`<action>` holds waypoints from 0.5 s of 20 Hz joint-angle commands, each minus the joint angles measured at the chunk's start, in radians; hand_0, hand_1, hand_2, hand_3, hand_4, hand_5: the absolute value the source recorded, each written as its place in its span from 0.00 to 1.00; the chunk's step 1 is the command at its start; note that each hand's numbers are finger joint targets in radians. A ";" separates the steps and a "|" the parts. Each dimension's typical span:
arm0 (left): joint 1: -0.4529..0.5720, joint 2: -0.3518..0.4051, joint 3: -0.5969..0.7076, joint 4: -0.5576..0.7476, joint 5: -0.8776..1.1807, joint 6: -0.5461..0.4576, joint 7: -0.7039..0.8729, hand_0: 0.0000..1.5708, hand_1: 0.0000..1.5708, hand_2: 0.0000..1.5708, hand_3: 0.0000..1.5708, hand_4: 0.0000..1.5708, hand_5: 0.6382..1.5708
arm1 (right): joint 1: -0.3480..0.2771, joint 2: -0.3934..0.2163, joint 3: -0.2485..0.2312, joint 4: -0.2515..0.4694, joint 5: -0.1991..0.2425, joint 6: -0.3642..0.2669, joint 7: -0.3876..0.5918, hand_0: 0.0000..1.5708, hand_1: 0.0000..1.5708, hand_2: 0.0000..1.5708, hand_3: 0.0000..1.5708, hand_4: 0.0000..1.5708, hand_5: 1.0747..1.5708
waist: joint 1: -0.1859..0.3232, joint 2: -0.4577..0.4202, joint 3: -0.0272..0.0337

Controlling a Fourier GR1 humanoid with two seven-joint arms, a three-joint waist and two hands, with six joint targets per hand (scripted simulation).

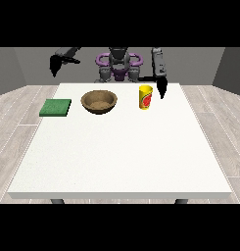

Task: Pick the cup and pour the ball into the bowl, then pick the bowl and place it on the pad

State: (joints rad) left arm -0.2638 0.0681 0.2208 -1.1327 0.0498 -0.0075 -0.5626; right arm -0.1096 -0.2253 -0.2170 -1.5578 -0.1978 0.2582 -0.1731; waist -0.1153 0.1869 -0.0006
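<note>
Hanging at the view's right, the nearer hand (pixel 162 87) sits just beside the cup (pixel 146 97), a little above and to the right of its rim, with its dark fingers pointing down toward the table (pixel 121 157); whether they are spread or closed I cannot tell, and they hold nothing visible. That yellow cup stands upright, its long axis vertical, right of centre in the upper part of the frame. So the cup lies to the left of and slightly below this hand, apparently not touching it. Across at the upper left, the other hand (pixel 55 64) is raised off the table, well apart from the cup, its fingers unreadable too. Left of the cup sits the brown bowl (pixel 99 101), and further left the green pad (pixel 56 107). No ball shows; it may lie inside the cup.
</note>
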 commanded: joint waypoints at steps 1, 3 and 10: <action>-0.035 -0.020 0.017 0.161 -0.018 0.025 -0.167 0.00 0.00 0.00 0.00 0.00 0.94 | -0.035 -0.035 -0.024 0.010 -0.028 0.035 0.000 0.00 0.00 0.00 0.00 0.00 1.00 | -0.021 0.065 -0.0001; -0.107 0.028 0.051 0.225 0.012 0.006 -0.148 0.00 0.00 0.00 0.00 0.00 0.94 | -0.015 -0.022 -0.034 0.073 -0.017 0.051 -0.076 0.00 0.00 0.00 0.00 0.00 1.00 | -0.019 0.056 0.0003; -0.196 0.057 0.061 0.448 -0.009 0.024 -0.286 0.00 0.00 0.00 0.00 0.00 0.95 | -0.041 0.004 -0.006 0.071 0.019 0.012 -0.055 0.00 0.00 0.00 0.00 0.00 1.00 | -0.022 0.054 -0.0001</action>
State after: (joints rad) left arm -0.3962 0.0876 0.2509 -0.8034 0.0311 0.0266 -0.7686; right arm -0.1339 -0.2334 -0.2320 -1.4742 -0.1906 0.2898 -0.2321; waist -0.1246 0.2167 -0.0004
